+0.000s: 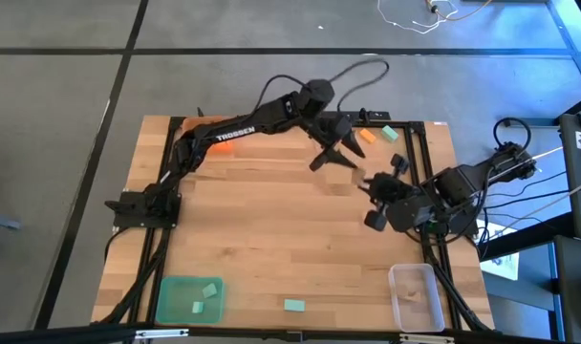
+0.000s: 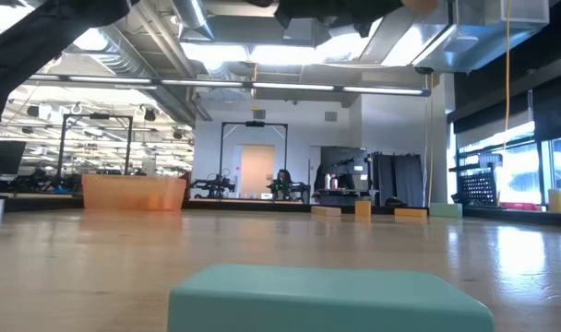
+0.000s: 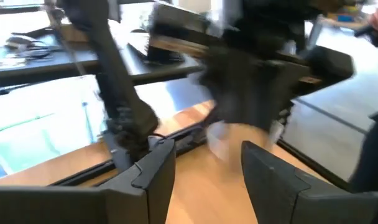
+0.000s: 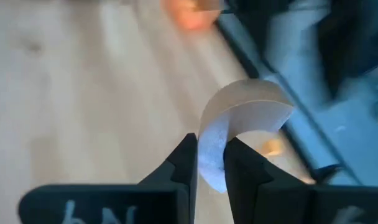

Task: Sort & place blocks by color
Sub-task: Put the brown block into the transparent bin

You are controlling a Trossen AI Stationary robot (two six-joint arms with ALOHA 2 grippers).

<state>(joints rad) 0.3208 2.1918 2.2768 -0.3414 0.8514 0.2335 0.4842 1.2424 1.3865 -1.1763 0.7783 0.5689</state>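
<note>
Wooden tabletop (image 1: 271, 229) mostly bare — blocks (image 1: 376, 135) clustered at its far edge, two already in the green tray (image 1: 171, 308). Left gripper (image 1: 334, 153) hovers spread near them, likely choosing; right gripper (image 4: 209, 163) pinches a pale curved piece (image 4: 242, 121).

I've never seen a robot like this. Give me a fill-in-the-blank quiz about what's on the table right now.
1. The green tray holds ___ teal blocks.
2. The loose block on the bare wood between the green tray and the clear tray is ___ in colour.
3. The left hand has its fingers ___, with nothing between them.
4. The right hand is ___ on a pale piece.

Missing words: two; teal; open; shut.
</note>
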